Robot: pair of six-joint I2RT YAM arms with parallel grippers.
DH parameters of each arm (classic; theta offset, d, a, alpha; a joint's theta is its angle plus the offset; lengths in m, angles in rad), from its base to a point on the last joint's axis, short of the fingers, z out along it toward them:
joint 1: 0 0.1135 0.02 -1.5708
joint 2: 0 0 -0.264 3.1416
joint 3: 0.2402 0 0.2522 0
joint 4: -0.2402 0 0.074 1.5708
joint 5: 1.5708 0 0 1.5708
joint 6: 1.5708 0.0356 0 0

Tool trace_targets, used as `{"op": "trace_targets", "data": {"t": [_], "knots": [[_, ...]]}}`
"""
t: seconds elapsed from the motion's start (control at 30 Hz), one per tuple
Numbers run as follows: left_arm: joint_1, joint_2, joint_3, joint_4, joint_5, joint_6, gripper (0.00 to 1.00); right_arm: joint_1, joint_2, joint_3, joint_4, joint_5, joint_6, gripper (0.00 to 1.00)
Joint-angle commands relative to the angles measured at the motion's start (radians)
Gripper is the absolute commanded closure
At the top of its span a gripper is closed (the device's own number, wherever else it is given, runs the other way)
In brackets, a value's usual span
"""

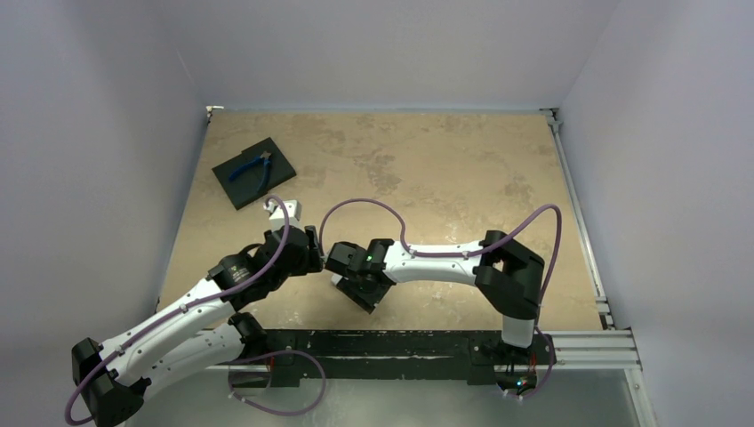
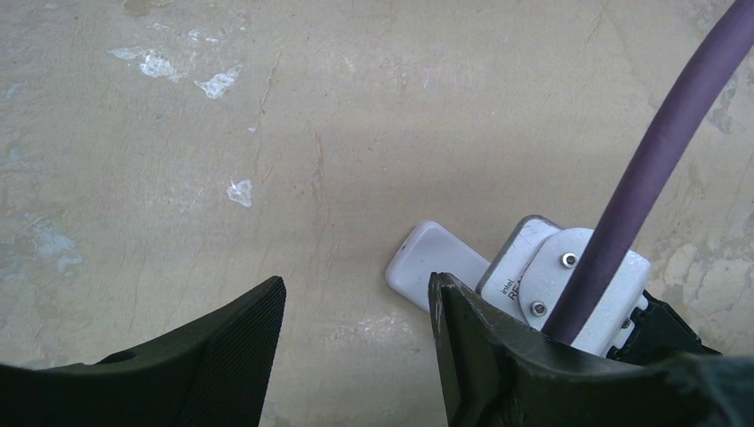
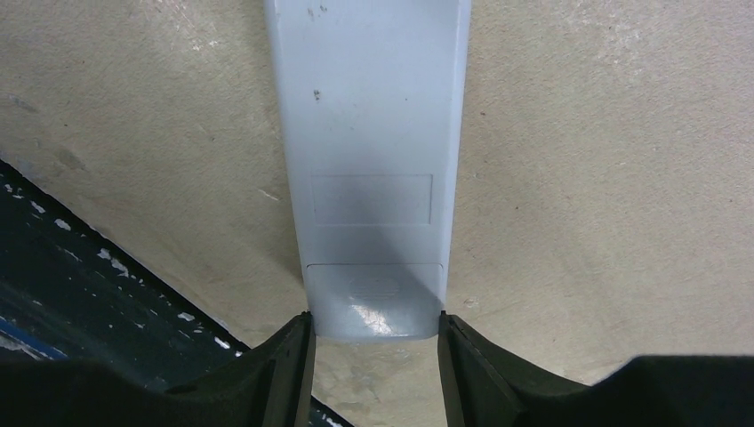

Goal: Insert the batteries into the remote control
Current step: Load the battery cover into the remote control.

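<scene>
My right claw (image 3: 373,326) is squeezing the remote (image 3: 369,133) by its near end, with one finger pressed on each long side. The remote sticks straight out ahead of the claw with its white back up. It looks like it is lying flat on the desk (image 3: 578,178).

Right between the fingers is the lid (image 3: 373,298) for the batteries. It is a small panel with a thumb mark, and it looks closed. Past it there is a faint box shape, then plain white with a few little specks.

I think the remote is light, hard and smooth. It could slip or twist if I only pinch the tip. Holding the long sides feels right, but my fingers sit right beside the lid. A hold further up the body would leave the lid free to slide off.

My left claw (image 2: 356,285) is open and has nothing in it, only bare desk between its fingers. One end of the remote peeks out just beside one finger.

I can't see the batteries anywhere.

Far past both claws there is a black pad (image 1: 277,158) with blue pliers (image 1: 252,167) on it.
</scene>
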Motion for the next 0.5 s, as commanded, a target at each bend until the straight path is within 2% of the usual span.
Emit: {"op": "trace_targets", "data": {"t": [0.0,0.23,0.47], "knots": [[-0.011,-0.004,0.008,0.09,0.091,-0.004,0.39,0.022,0.014,0.067,0.129,-0.019,-0.012,0.72],[-0.012,-0.003,0.006,0.09,0.094,-0.006,0.39,0.022,0.011,0.067,0.137,0.001,-0.001,0.69],[-0.01,-0.003,0.006,0.09,0.094,-0.006,0.39,0.022,0.006,0.064,0.137,0.009,-0.001,0.59]]}}
